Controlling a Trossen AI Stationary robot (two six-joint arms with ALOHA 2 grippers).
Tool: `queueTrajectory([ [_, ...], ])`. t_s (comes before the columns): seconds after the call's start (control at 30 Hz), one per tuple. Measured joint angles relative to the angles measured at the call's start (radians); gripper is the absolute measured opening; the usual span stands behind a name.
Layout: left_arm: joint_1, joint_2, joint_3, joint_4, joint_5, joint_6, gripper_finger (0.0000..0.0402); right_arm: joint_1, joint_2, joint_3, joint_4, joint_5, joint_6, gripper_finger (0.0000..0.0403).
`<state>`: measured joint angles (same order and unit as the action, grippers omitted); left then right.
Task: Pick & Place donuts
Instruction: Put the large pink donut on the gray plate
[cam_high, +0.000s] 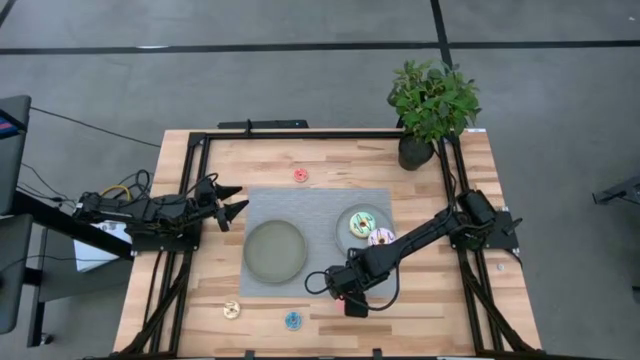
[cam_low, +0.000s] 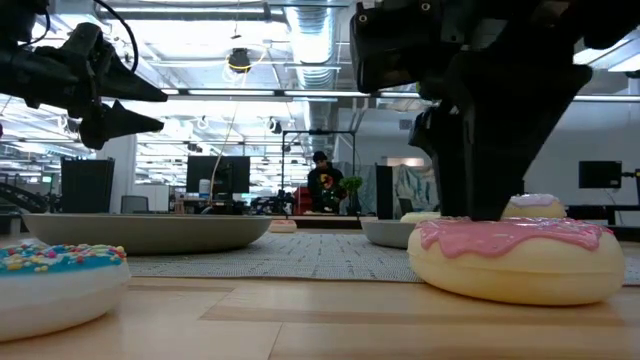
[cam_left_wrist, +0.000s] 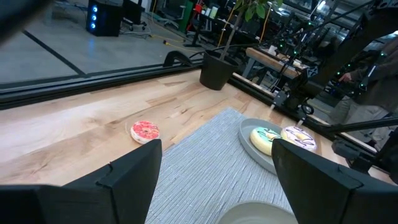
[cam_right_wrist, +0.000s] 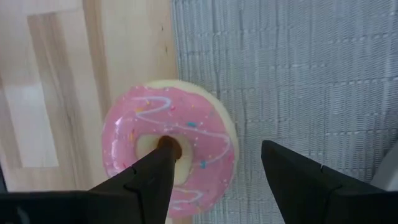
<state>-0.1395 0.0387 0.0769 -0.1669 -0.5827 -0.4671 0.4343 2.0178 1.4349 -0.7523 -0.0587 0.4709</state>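
My right gripper (cam_right_wrist: 214, 168) hangs over the pink donut (cam_right_wrist: 169, 146), one finger (cam_right_wrist: 155, 171) in its hole, the other outside the ring, nothing clamped; the donut lies at the grey mat's (cam_right_wrist: 286, 68) edge.

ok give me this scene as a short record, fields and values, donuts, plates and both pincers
right pincer: open, over the pink donut, one finger at its hole
left pincer: open, raised at the mat's left edge
right plate: holds green-white donut; white-purple donut at its rim
left plate: nothing in it
loose on wood: red donut, cream donut, blue donut
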Motion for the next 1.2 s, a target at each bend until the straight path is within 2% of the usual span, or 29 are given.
queueTrajectory([
  [0.2,0.000,0.000,0.000,0.000,0.000,0.000,0.0298,0.001,0.000,0.000,-0.014,0.035,0.000,0.0228],
  [0.73,0.000,0.000,0.000,0.000,0.000,0.000,0.0298,0.034,0.000,0.000,-0.020,0.025,0.007,0.0228],
  [1.2,0.000,0.000,0.000,0.000,0.000,0.000,0.0298,0.036,0.000,0.000,-0.020,0.065,0.008,0.0228],
])
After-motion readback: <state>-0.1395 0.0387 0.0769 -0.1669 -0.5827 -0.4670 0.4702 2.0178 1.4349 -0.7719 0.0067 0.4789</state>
